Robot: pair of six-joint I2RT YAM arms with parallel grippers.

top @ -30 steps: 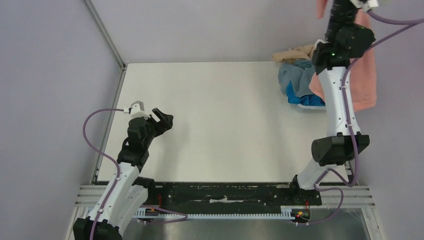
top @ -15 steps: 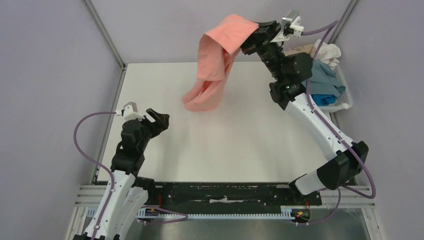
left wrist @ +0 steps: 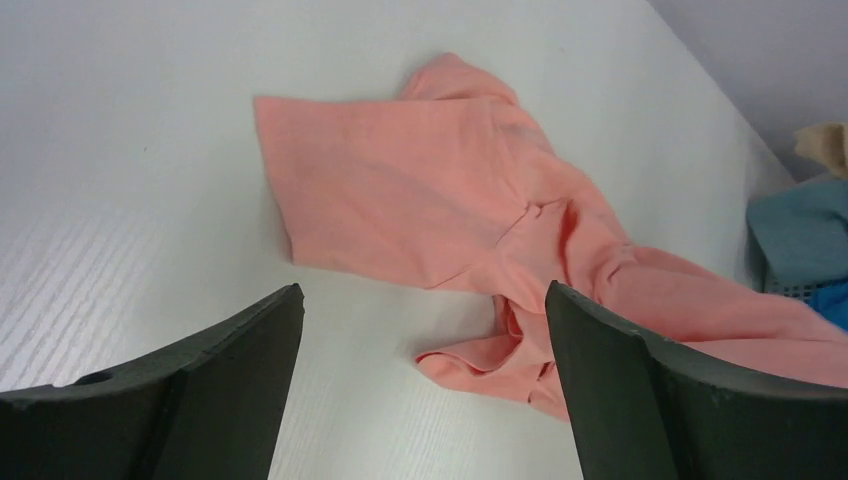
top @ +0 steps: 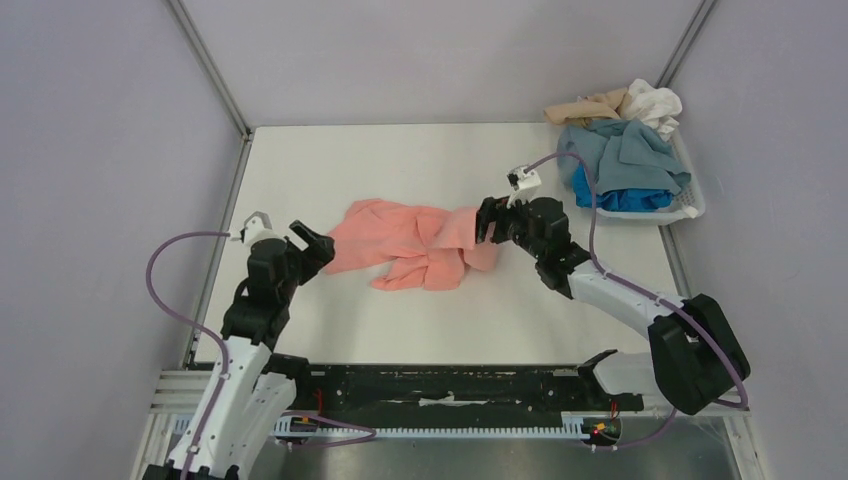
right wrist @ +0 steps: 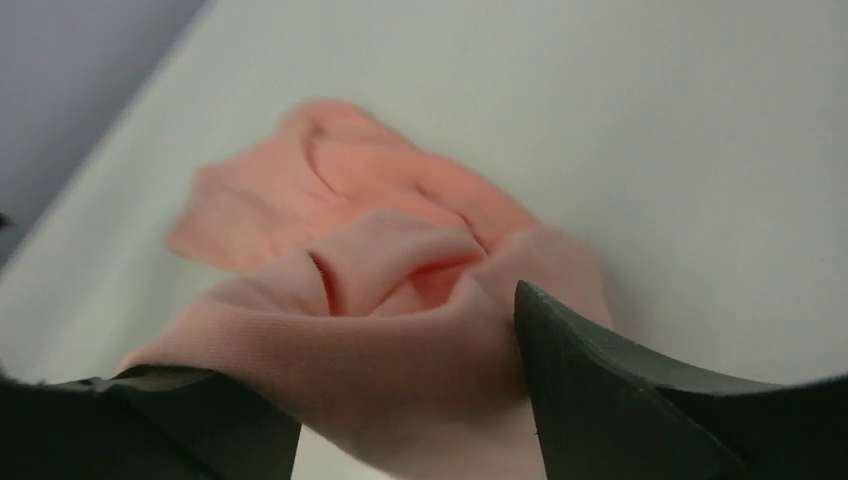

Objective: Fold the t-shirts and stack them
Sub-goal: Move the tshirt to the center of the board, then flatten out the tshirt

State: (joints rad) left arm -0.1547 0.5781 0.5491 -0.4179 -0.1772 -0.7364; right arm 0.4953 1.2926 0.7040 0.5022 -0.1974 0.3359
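A salmon-pink t-shirt (top: 410, 245) lies crumpled on the white table, spread left to right between my two grippers. My right gripper (top: 487, 222) sits low at its right end, jaws apart, with a fold of the pink cloth (right wrist: 330, 200) bunched loosely between the fingers (right wrist: 620, 400). My left gripper (top: 312, 243) hovers at the shirt's left edge, open and empty; its wrist view shows the shirt (left wrist: 400, 190) just beyond the fingers (left wrist: 620, 380). More t-shirts are heaped at the back right: grey-blue (top: 625, 155), bright blue (top: 620, 198), beige (top: 585, 108) and white (top: 655, 100).
The heap sits in a white plastic basket (top: 690, 205) at the table's back right corner. Grey walls close in the left, back and right sides. A metal rail (top: 215, 250) runs along the table's left edge.
My right arm swung the pink shirt from high over the basket down onto the middle of the table, and its jaws have parted. My left gripper shifted slightly left and toward the front.
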